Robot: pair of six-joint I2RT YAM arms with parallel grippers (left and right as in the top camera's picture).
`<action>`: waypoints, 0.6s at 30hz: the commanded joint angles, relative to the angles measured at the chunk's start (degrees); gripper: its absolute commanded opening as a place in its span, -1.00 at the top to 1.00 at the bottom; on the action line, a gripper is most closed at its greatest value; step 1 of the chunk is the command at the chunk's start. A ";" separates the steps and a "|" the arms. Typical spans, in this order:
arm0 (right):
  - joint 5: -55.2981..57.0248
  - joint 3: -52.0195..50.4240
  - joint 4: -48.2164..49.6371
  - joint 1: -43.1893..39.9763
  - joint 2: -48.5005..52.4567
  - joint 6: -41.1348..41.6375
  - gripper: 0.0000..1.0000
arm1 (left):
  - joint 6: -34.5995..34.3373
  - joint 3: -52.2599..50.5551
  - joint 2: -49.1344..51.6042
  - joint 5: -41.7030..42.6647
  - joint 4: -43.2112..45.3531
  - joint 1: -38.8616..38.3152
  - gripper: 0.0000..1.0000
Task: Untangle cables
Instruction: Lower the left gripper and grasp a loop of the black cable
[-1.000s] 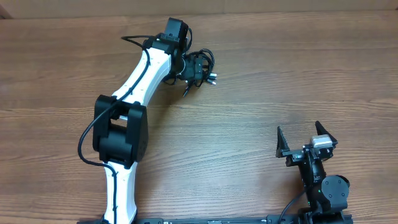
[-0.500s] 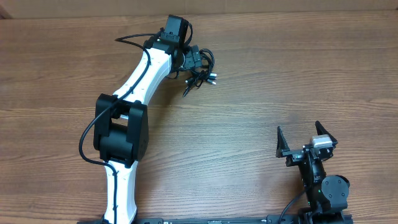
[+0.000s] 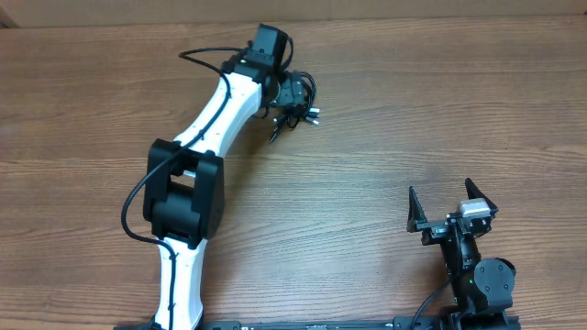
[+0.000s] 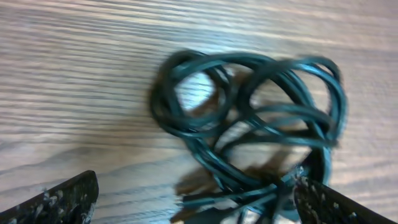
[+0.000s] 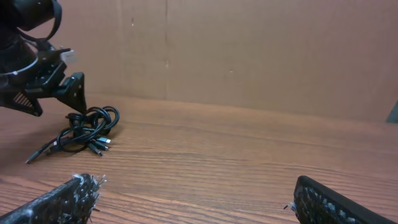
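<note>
Currently my left fingers [image 4: 62, 199] are spread wide above the knotted cables [image 3: 295, 103] at upper middle of the tabletop [image 3: 440, 101], presumably lined up to pinch one loop, while my right fingers [image 3: 414, 211], equally spread and empty, sit lower right, well apart.

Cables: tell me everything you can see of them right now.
The cables are thin black cords, rubbery-looking, bunched in one tangle of overlapping loops. Small silver plug ends and a loose tail stick out on its near side. The bunch lies on the wooden table, at its far side. The open left hand hangs over it; contact cannot be told.
</note>
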 commanded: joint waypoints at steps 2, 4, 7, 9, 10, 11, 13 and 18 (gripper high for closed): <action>-0.48 -0.61 0.31 0.22 -0.55 -0.09 -1.00 | 4.07 1.16 3.30 -3.17 0.20 -1.66 -0.99; -0.48 -0.61 0.31 0.22 -0.55 -0.09 -1.00 | 3.32 1.16 4.02 -3.80 0.66 -1.66 -1.00; -0.48 -0.61 0.31 0.22 -0.55 -0.09 -1.00 | -0.04 1.16 4.24 -3.87 1.33 -1.16 -0.99; -0.48 -0.61 0.31 0.22 -0.55 -0.09 -1.00 | -1.22 1.16 4.24 -3.91 1.57 -0.90 -0.99; -0.48 -0.61 0.33 0.22 -0.55 -0.09 -1.00 | -1.51 1.16 4.24 -3.93 1.66 -0.79 -0.99; -0.48 -0.61 0.31 0.22 -0.55 -0.09 -1.00 | -1.60 1.16 4.24 -3.96 1.68 -0.70 -0.99; -0.48 -0.61 0.31 0.22 -0.55 -0.09 -0.99 | -1.60 1.16 4.24 -3.93 1.68 -0.52 -1.00; -0.48 -0.61 0.31 0.22 -0.55 -0.09 -0.99 | -1.46 1.18 4.24 0.07 0.76 0.07 -0.98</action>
